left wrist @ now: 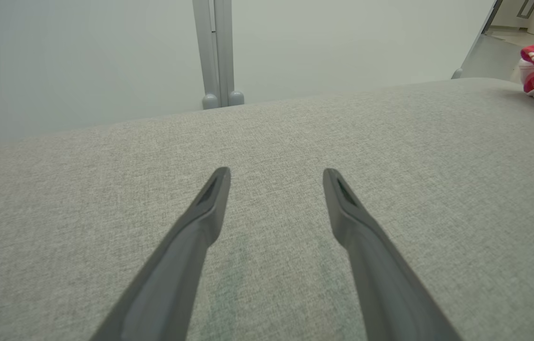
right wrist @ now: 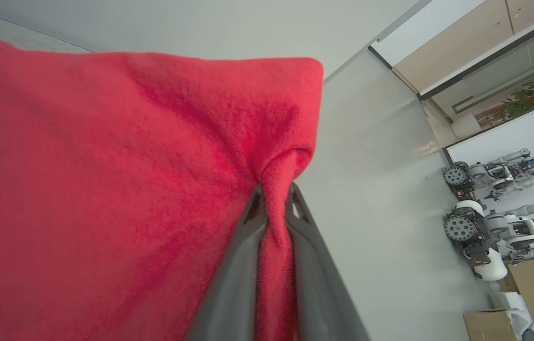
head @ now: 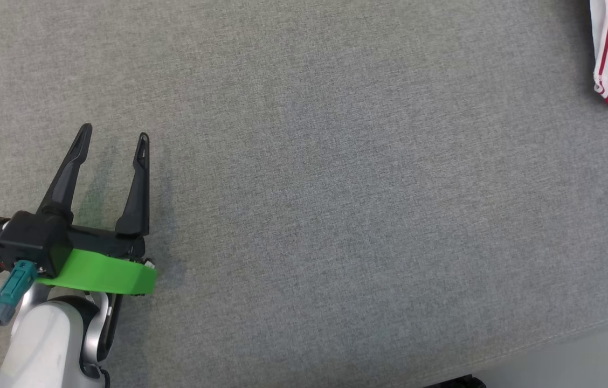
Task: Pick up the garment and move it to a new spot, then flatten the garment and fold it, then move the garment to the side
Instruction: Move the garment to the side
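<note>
1. My left gripper [head: 115, 131] hovers low over the near left part of the grey padded surface [head: 336, 188]. Its two dark fingers are spread wide with nothing between them.
2. The left wrist camera shows those fingers pointing across the padded surface toward its far edge, with bare grey fabric beneath them. I cannot tell whether the tips touch it.
3. My right gripper [right wrist: 276, 189] is clamped on the red garment [right wrist: 106, 189]. A bunched fold of the cloth is pinched between the two fingers and runs down between them.
4. In the right wrist camera the rest of the garment spreads away from that pinch as a broad sheet of fuzzy red cloth.
5. On the head camera a red part of the garment with white stripes shows at the far right corner of the padded surface, well apart from the left gripper. I cannot tell whether it rests there or hangs just above.
6. Past the far edge of the padded surface a grey post [left wrist: 215, 52] stands against a pale wall.
7. Off the padded surface, beyond the garment, parked robots [right wrist: 499, 227] and cardboard boxes [right wrist: 527, 289] stand on a pale floor.
</note>
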Tool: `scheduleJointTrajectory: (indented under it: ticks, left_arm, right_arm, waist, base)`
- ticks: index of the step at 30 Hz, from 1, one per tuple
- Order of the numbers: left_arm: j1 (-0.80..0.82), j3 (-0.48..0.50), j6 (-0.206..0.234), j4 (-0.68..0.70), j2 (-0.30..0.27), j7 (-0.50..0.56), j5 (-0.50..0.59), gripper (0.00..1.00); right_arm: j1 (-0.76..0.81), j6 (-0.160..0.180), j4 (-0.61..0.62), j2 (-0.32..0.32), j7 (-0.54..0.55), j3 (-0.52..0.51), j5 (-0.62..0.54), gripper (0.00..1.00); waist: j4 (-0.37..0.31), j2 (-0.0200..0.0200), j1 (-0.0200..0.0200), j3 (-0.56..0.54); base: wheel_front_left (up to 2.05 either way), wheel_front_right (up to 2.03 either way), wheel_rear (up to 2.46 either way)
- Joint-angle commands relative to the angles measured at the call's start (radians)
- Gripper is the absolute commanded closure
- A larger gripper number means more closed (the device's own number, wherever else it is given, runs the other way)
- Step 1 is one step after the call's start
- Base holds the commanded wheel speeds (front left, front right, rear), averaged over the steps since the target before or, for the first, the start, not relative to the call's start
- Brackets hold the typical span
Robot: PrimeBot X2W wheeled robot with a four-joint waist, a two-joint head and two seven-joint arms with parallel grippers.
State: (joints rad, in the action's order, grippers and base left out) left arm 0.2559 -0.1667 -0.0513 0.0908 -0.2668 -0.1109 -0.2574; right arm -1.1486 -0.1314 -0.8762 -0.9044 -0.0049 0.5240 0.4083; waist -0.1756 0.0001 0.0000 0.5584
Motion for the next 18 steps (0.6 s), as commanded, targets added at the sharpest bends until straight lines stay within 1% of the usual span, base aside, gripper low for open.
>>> scheduleJointTrajectory:
  ticks: [1, 6, 11, 15, 18]
  left_arm:
    - [-0.009, 0.002, 0.008, 0.003, -0.008, 0.001, 0.002, 0.00]
    - [-0.019, 0.010, 0.016, -0.008, -0.010, -0.012, -0.010, 0.00]
    - [-0.040, 0.017, 0.022, -0.042, 0.002, -0.036, -0.027, 0.00]
    - [-0.067, 0.016, 0.025, -0.094, 0.018, -0.064, -0.040, 0.00]
    - [-0.101, 0.021, 0.031, -0.126, 0.027, -0.078, -0.054, 0.00]
  right_arm:
    - [-0.026, 0.001, -0.016, 0.006, -0.014, 0.000, -0.010, 0.00]
    - [-0.072, 0.001, -0.094, 0.048, -0.070, 0.029, -0.049, 0.00]
    - [-0.098, 0.001, -0.122, 0.105, -0.148, 0.028, -0.033, 0.00]
    - [-0.071, 0.001, -0.125, 0.154, -0.211, 0.036, -0.027, 0.00]
    - [-0.031, 0.001, -0.102, 0.201, -0.240, 0.043, -0.001, 0.00]
  waist:
    - [0.003, -0.0001, 0.0000, 0.001]
    - [0.012, -0.0001, 0.0000, -0.021]
    - [0.019, -0.0001, 0.0000, -0.077]
    - [0.042, -0.0001, 0.0000, -0.163]
    - [0.060, -0.0001, 0.0000, -0.230]
  base:
    - [0.00, 0.00, 0.00]
    - [0.00, 0.00, 0.00]
    - [0.00, 0.00, 0.00]
    - [0.00, 0.00, 0.00]
    - [0.00, 0.00, 0.00]
